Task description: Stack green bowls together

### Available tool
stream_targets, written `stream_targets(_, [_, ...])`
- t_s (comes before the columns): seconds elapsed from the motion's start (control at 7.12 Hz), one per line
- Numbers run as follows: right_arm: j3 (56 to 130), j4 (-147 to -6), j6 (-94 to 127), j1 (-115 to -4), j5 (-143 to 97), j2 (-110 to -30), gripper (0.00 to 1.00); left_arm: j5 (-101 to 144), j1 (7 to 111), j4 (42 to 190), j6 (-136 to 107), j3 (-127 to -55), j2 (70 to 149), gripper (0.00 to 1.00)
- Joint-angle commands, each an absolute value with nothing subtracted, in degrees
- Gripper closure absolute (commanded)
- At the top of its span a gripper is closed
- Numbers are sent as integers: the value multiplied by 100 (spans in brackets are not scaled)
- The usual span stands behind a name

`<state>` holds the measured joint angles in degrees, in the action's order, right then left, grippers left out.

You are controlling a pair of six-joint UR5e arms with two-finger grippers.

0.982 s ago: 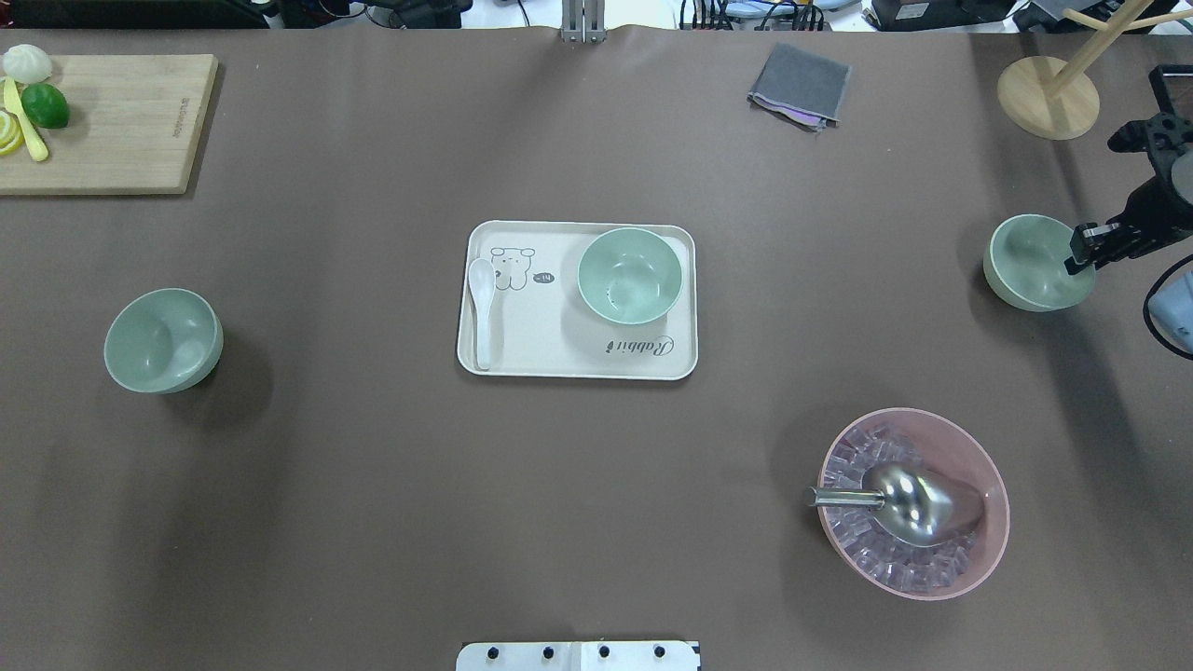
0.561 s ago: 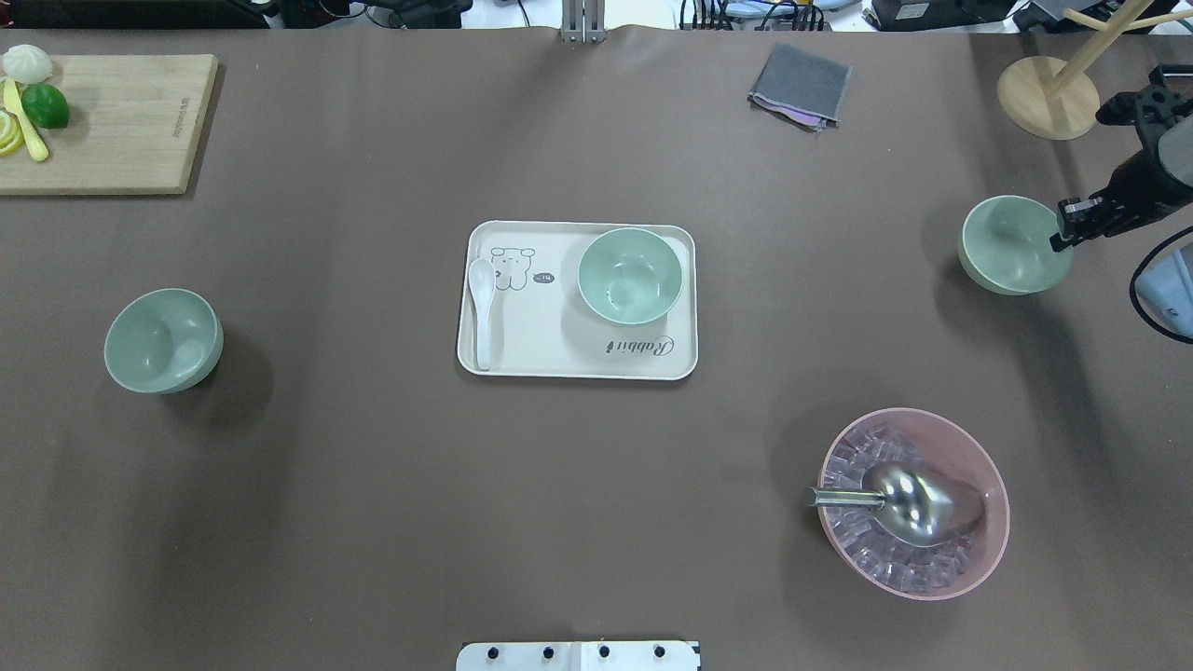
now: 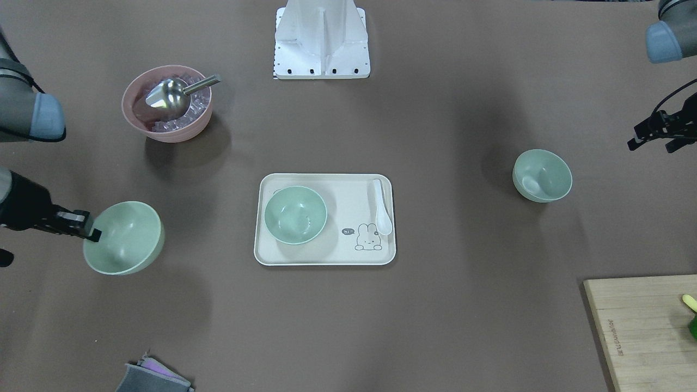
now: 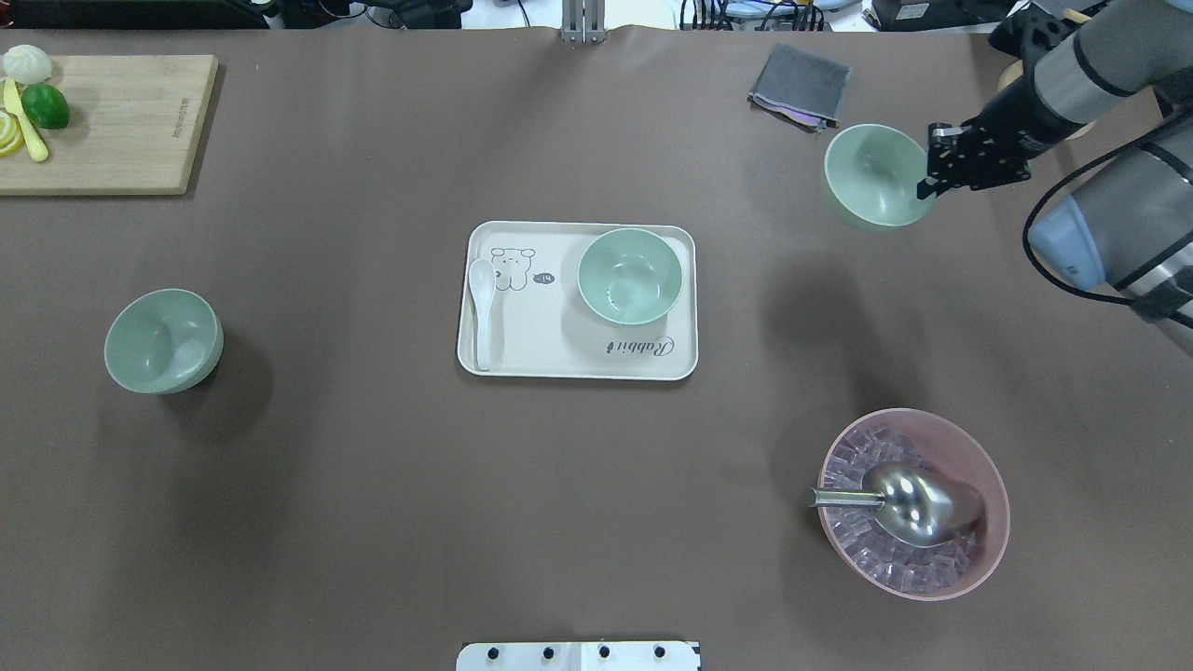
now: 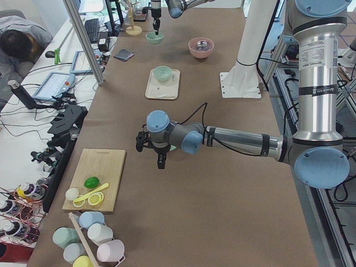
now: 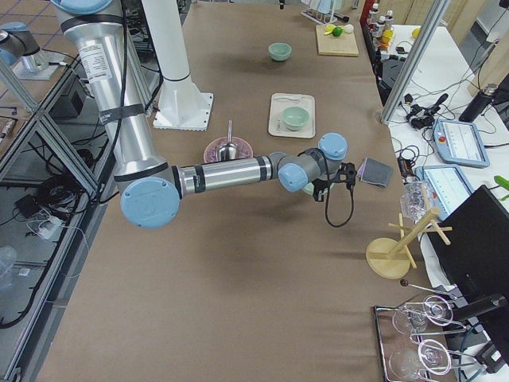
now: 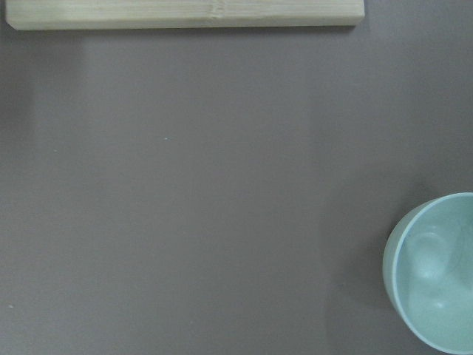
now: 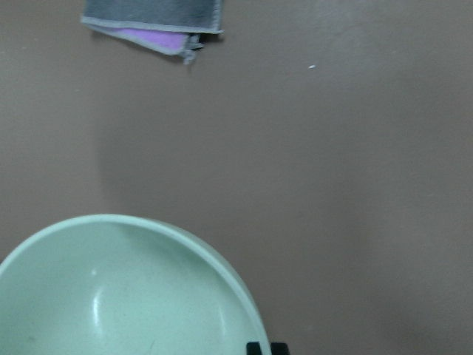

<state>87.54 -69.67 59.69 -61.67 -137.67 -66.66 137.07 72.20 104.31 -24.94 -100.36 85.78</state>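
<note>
Pale mint-green round plastic bowls [image 4: 630, 276]: light, stiff, smooth, likely slippery; pinch at rim. Right bowl [image 4: 876, 177] clamped in right gripper [image 4: 925, 182], aloft; middle bowl on cream tray [image 4: 559, 363]; left bowl [image 4: 163, 340] on brown tabletop [image 4: 373, 513]. Left gripper [image 3: 631, 140] spread, empty.

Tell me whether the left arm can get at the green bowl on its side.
Probably yes: the left hand hovers near that green bowl, with only bare table between them.

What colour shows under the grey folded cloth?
Purple, peeking from beneath the cloth; clearest in the right wrist view.
</note>
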Motion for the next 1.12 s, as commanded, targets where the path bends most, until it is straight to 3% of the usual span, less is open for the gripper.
stream_targets(0.0, [8956, -6970, 7492, -5365, -13283, -6023, 100, 13580, 6664, 10459, -3188, -9740, 9041, 6])
stream_targets(0.28, [8912, -6970, 8206, -4705, -12728, -5556, 100, 13588, 6514, 10459, -3243, -9344, 9351, 7])
stream_targets(0.98, [8886, -6899, 8648, -4184, -12095, -5423, 100, 13377, 6091, 10925, -3841, -8975, 9562, 4])
